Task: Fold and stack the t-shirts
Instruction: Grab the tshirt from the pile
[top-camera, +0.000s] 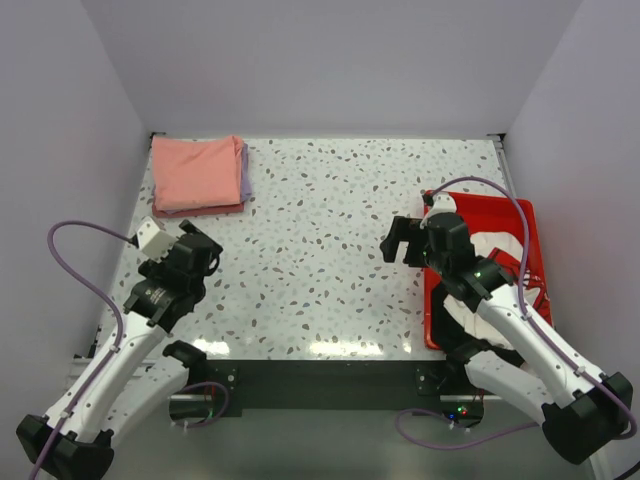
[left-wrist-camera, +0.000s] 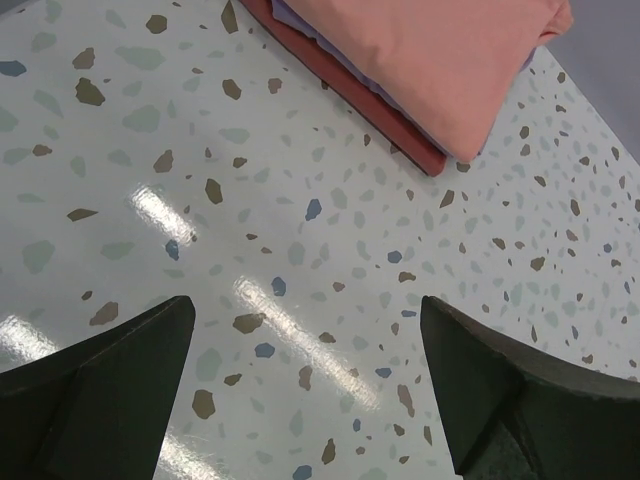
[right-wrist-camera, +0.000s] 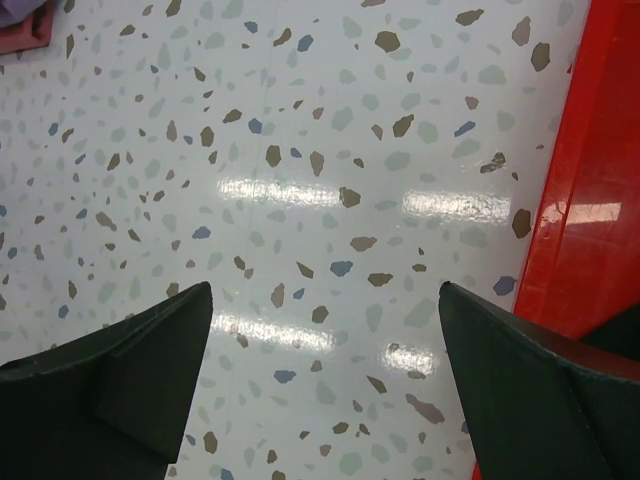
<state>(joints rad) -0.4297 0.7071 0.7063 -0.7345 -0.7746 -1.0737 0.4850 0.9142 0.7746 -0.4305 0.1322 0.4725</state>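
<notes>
Your salmon-pink t-shirt (top-camera: 197, 172) lies folded on top of a stack in the far left corner of the bench (top-camera: 330, 200). The lavender t-shirt (top-camera: 245, 170) sits folded right beneath it, with only its edge peeking out on the right side of the stack. In the left wrist view you see the same pile, salmon-pink t-shirt (left-wrist-camera: 440, 50) over lavender t-shirt (left-wrist-camera: 310, 35), with a darker reddish layer (left-wrist-camera: 370, 125) at the very bottom touching the bench; you cannot tell what that layer is.

Your cream-white t-shirt (top-camera: 503, 245) is well apart from the stack. It lies in the red tray (top-camera: 527, 215) at the right edge of the bench, unfolded as far as you can see and largely hidden behind the right arm.

Your left end effector (top-camera: 203, 250) hangs over bare bench just near of the stack. Its fingers (left-wrist-camera: 120, 370) are spread wide with nothing between them, so it is released. Your right end effector (top-camera: 400, 240) hovers over the speckled surface just left of the tray. In the right wrist view its fingers (right-wrist-camera: 130, 370) are likewise parted and empty. The tray's red wall (right-wrist-camera: 590, 200) runs along the right side of that view, close to the right finger.
</notes>
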